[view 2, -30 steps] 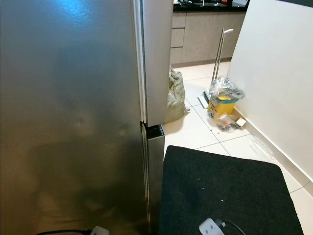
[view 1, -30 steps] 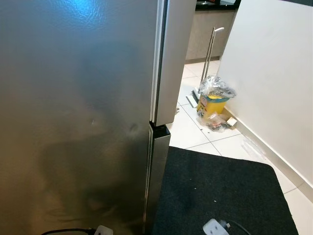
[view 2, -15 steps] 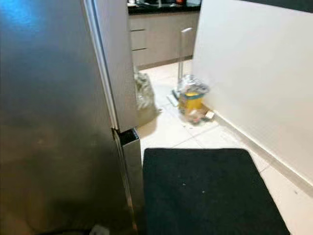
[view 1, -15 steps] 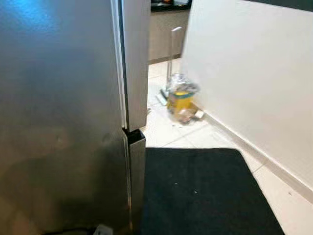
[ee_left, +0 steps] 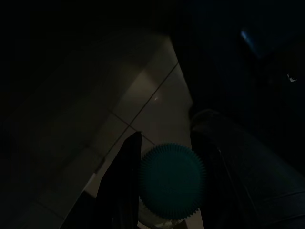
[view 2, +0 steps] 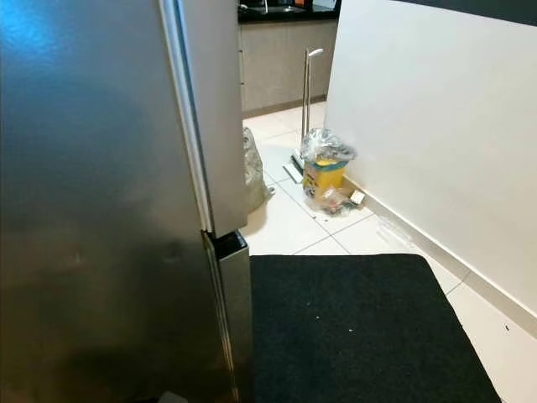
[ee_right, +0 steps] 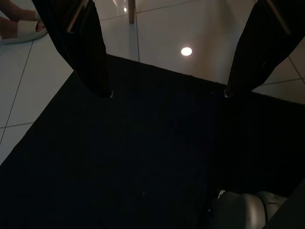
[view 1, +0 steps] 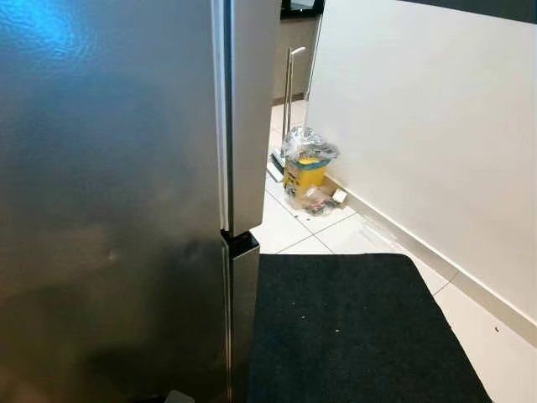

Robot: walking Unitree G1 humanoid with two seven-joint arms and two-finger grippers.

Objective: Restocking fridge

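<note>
Fridge (view 1: pixel 109 210) doors are filling frame left, closed; we are carrying a teal-capped bottle (ee_left: pixel 172 181) clamped in the left gripper (ee_left: pixel 167 162) for restocking, right gripper (ee_right: pixel 167 62) hanging spread, empty, above the black mat (view 1: pixel 352 327).

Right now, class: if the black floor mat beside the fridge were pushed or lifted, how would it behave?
The black mat lies thin and flat, so probably floppy when lifted. On the glossy tiles it may slide.
</note>
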